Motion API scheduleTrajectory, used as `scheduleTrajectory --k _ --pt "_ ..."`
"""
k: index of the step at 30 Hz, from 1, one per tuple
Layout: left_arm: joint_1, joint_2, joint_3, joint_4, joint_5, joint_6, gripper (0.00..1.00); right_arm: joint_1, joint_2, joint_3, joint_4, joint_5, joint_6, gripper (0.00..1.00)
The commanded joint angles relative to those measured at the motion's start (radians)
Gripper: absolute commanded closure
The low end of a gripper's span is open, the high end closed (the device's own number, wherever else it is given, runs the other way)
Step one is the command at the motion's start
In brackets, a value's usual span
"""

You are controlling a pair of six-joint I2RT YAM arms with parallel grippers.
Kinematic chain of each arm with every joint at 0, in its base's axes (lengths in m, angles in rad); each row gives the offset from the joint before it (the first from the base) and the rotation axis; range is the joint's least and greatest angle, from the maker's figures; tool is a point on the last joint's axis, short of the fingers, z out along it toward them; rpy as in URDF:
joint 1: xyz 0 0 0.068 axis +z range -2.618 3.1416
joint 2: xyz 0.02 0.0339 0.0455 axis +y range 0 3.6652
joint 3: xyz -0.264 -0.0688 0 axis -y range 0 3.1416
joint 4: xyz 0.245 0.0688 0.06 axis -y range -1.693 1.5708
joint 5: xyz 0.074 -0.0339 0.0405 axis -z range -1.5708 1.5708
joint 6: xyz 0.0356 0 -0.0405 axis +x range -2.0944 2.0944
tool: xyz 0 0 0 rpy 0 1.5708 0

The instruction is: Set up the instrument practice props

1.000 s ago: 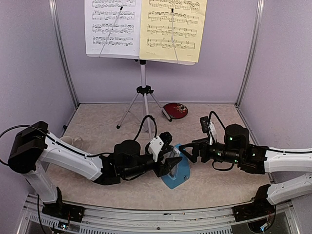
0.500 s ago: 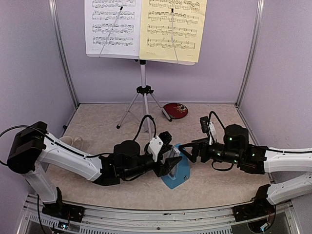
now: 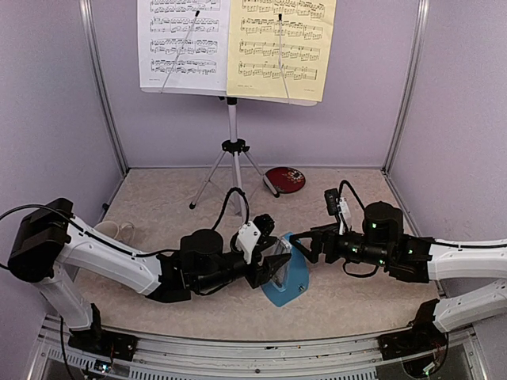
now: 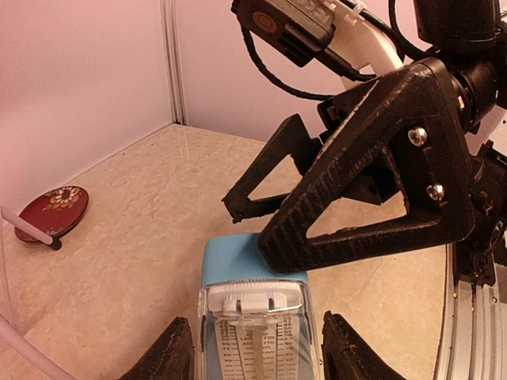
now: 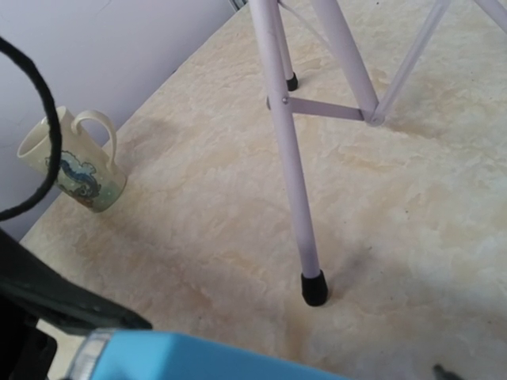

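The left gripper (image 3: 275,266) reaches in low from the bench's left side. Its fingers (image 4: 176,352) sit against either flank of the clear cover (image 4: 255,336), pinching it as far as the wrist view shows. That cover fronts the blue metronome (image 3: 291,281), which stands near the middle of the near edge, long axis upright, narrow end up. The right gripper (image 3: 304,247) comes from the opposite side. Its jaws stand apart around the top of the blue body, but I cannot tell whether they press on it. So the metronome sits squarely between the two arms, the cover facing the left one and the body backed by the right. Judging from this, the coming move is to draw the cover off toward the left edge while the right arm steadies the body; a pull off that line could tip the pyramid. The music stand (image 3: 232,119) is at the far edge with the white sheet (image 3: 184,43) and yellow sheet (image 3: 281,47) on it
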Motion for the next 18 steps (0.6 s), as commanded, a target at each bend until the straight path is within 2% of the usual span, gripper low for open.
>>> scheduleTrajectory --k 1,4,12,18 --pt "-0.001 -0.011 0.002 0.03 -0.004 -0.006 0.46 -0.007 0.023 -0.029 -0.09 0.031 -0.016 0.05" --pt "0.002 -0.006 0.015 0.026 -0.003 -0.006 0.45 -0.006 0.02 -0.031 -0.092 0.03 -0.016 0.05" --pt "0.004 -0.008 0.021 0.02 0.002 -0.005 0.5 -0.006 0.023 -0.038 -0.092 0.032 -0.011 0.05" --pt "0.005 -0.003 0.03 0.015 -0.001 -0.009 0.44 -0.006 0.023 -0.04 -0.089 0.029 -0.011 0.05"
